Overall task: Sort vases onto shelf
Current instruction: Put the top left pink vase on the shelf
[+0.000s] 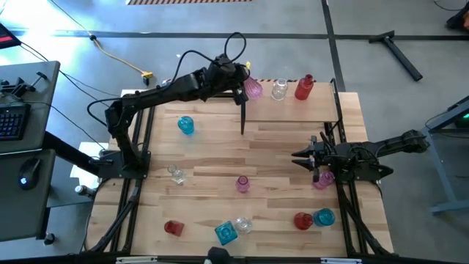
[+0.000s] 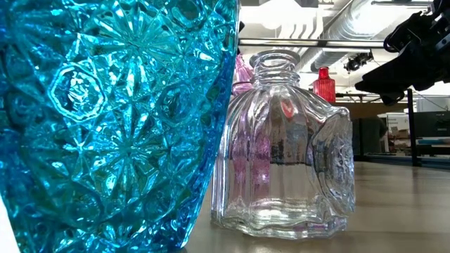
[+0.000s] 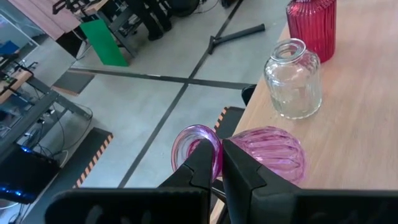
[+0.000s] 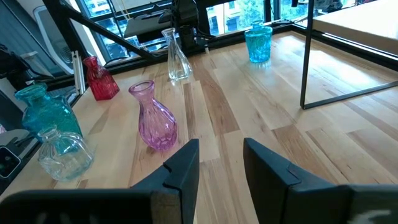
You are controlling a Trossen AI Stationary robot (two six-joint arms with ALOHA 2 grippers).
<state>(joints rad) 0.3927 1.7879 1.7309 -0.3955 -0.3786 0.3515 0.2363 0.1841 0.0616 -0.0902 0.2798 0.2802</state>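
The shelf (image 1: 322, 110) stands at the table's far right. On it are a clear vase (image 3: 292, 78) and a red vase (image 3: 314, 25), both upright. My left gripper (image 3: 219, 155) reaches over the shelf's left end and is shut on a pink vase (image 1: 253, 89) that lies on its side. My right gripper (image 4: 221, 155) rests low at the table's right, open, with nothing between its fingers. A pink vase (image 4: 152, 118) stands on the table ahead of it. My left gripper pinches the pink vase's thin rim between its two fingers, at the flared mouth (image 3: 193, 146). The fingers come slanting down from the table's left, to the rim. The vase lies level, its round body (image 3: 270, 155) over the shelf's left end. Whether the body touches the shelf I cannot tell.
Several vases stand loose on the table: teal (image 1: 186, 125) at far left, clear (image 1: 176, 174), pink (image 1: 242, 183), red (image 1: 173, 227), teal (image 1: 226, 232) and clear (image 1: 243, 224) near the front, red (image 1: 303, 220) and teal (image 1: 323, 217) at right. A black shelf post (image 4: 305, 56) stands near my right gripper.
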